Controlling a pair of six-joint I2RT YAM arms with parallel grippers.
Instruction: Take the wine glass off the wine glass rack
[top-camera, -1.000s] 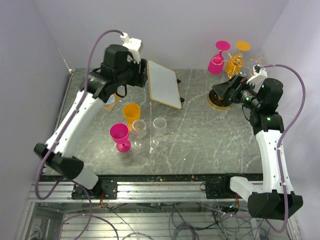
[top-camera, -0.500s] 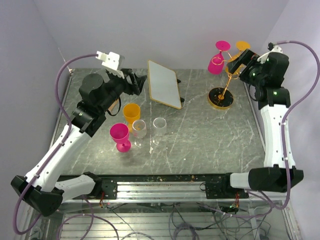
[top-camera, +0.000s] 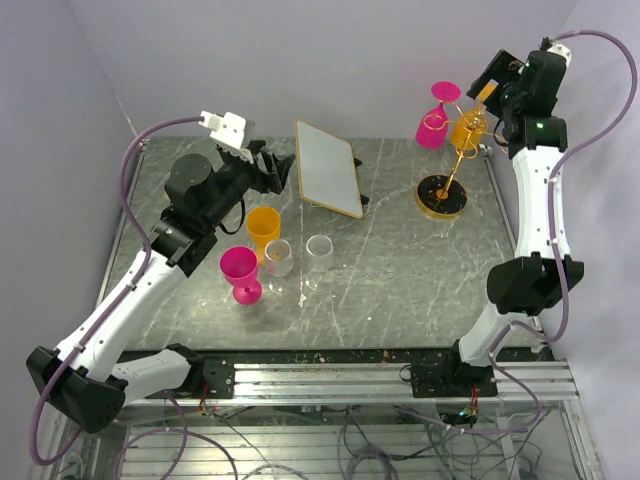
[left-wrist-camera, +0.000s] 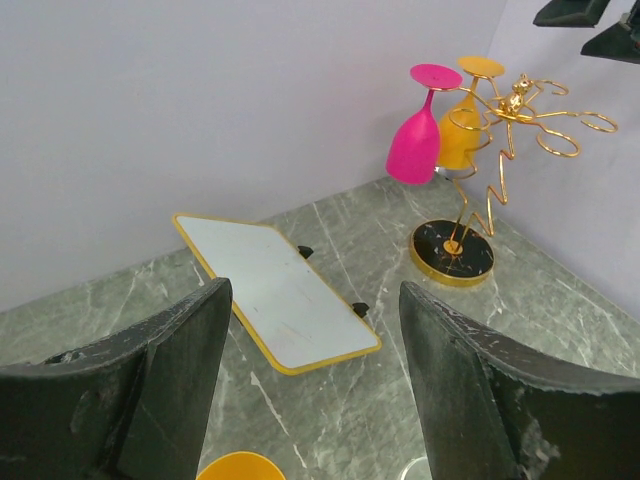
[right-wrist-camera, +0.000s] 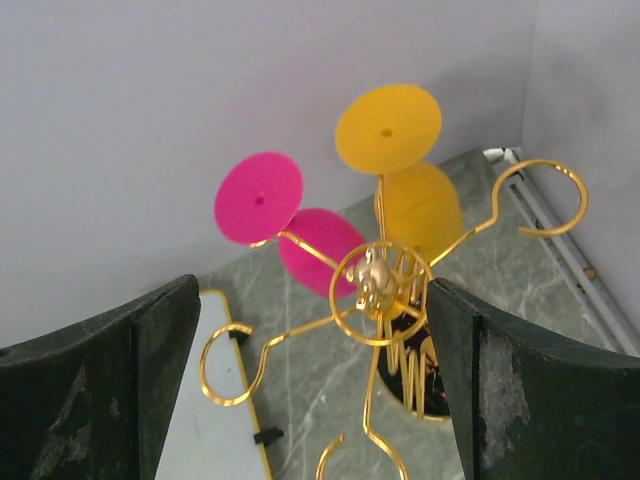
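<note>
The wine glass rack is a thin gold wire stand on a round dark gold-rimmed base at the back right. A pink wine glass and an orange wine glass hang upside down from its ring arms. My right gripper is open and empty, just above the rack. In the right wrist view the rack top lies between the fingers, with the pink glass and orange glass beyond. My left gripper is open and empty at the back left, far from the rack.
A white board with a yellow frame leans at the back centre. An orange cup, a pink wine glass and two clear glasses stand on the grey marble table. Walls close in behind and to the right.
My right arm has moved sideways and a little higher, to just above the rack's top. My left arm has risen a little, its gripper now facing the board.
</note>
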